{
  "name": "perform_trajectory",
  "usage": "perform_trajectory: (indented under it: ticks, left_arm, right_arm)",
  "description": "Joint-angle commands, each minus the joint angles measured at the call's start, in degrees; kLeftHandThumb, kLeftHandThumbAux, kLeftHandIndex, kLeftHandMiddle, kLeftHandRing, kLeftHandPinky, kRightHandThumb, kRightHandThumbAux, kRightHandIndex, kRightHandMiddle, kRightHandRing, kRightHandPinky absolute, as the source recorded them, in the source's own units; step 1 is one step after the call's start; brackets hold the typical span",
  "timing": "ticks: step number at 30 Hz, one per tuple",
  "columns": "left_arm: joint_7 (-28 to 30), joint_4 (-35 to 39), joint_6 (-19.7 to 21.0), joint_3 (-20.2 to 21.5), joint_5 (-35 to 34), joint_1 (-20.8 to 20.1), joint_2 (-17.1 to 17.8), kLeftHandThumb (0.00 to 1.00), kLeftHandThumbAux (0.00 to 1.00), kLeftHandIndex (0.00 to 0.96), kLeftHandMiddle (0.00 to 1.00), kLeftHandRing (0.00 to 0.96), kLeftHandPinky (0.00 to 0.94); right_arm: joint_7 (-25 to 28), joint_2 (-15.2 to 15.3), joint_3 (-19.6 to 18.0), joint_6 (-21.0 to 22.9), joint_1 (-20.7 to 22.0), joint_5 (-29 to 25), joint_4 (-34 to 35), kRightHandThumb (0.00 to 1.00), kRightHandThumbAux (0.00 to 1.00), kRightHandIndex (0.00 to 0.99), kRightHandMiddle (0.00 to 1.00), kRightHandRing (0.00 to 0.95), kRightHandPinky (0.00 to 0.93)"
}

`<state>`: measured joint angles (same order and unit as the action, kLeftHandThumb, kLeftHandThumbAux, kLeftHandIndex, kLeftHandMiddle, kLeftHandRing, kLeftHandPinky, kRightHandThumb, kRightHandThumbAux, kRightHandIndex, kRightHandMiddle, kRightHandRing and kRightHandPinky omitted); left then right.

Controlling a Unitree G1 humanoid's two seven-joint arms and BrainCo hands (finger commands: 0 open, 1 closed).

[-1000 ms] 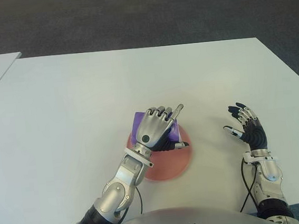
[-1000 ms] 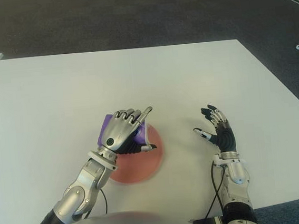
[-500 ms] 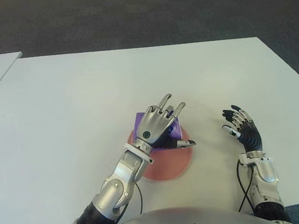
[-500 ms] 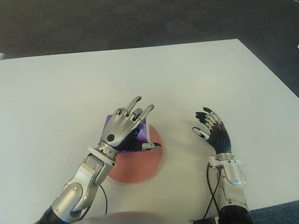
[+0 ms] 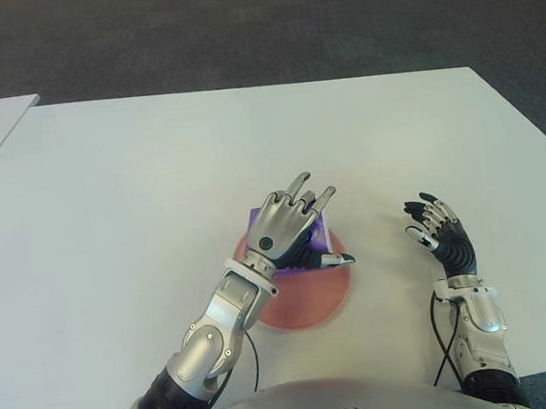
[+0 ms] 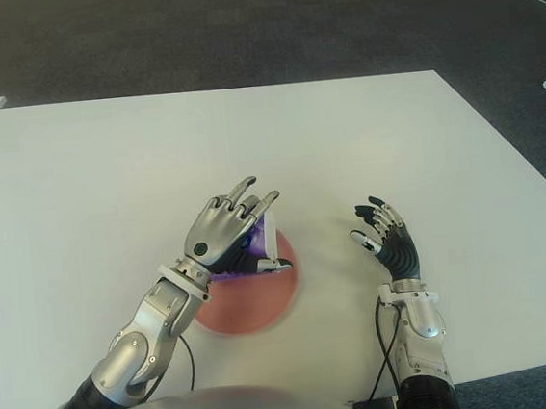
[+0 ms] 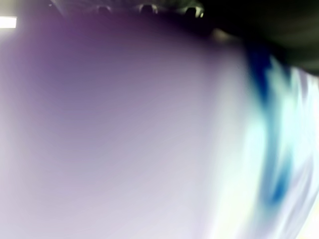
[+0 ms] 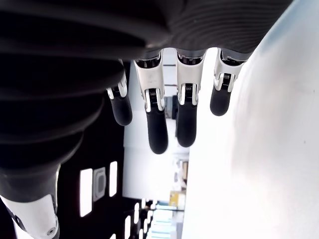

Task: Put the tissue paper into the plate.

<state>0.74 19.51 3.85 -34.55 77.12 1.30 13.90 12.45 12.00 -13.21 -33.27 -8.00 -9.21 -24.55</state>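
- The white table (image 5: pixel 137 198) carries everything; most of it is bare.
- The pink plate (image 5: pixel 307 303) sits near the table's front edge, between the two arms.
- The left hand (image 5: pixel 285 227) is over the far rim of the plate, its fingers spread and lifting, the thumb pointing out to the right; it no longer appears to clamp anything.
- The purple tissue pack (image 5: pixel 306 250) lies under that palm, on the far part of the plate; whether its far corner overhangs the rim cannot be told. The left wrist view is filled by a purple blur, so the pack is very close to the palm.
- The right hand (image 5: pixel 441 237) shows to the right of the plate, apart from it, fingers loosely extended and holding nothing.
- To finish the release well, I judge the left hand should rise straight up with fingers wide, so no fingertip drags the pack off the plate.
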Motion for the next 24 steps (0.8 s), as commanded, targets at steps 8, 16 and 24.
perform_trajectory:
  ticks: [8, 16, 24]
  left_arm:
    - [0.35, 0.84, 1.52, 1.33, 0.14, 0.41, -0.91, 0.163, 0.105, 0.0, 0.0, 0.0, 0.0]
    - [0.33, 1.89, 3.1, 2.84, -2.0, 1.25, -2.73, 0.162, 0.104, 0.0, 0.0, 0.0, 0.0]
    - [0.28, 2.57, 4.81, 3.6, -2.7, 1.74, -4.46, 0.163, 0.103, 0.0, 0.0, 0.0, 0.0]
  right_arm:
    - [-2.88, -1.48, 0.81, -0.78, -0.5, 2.64, -6.13, 0.266, 0.666, 0.162, 0.301, 0.245, 0.169]
    - [-3.28, -1.67, 0.55, 2.91, -0.64, 1.71, -5.93, 0.32, 0.679, 0.173, 0.321, 0.264, 0.184]
    - [-3.8, -2.41, 0.31, 3.58, -0.09, 0.87, -5.86, 0.416, 0.676, 0.173, 0.326, 0.286, 0.219]
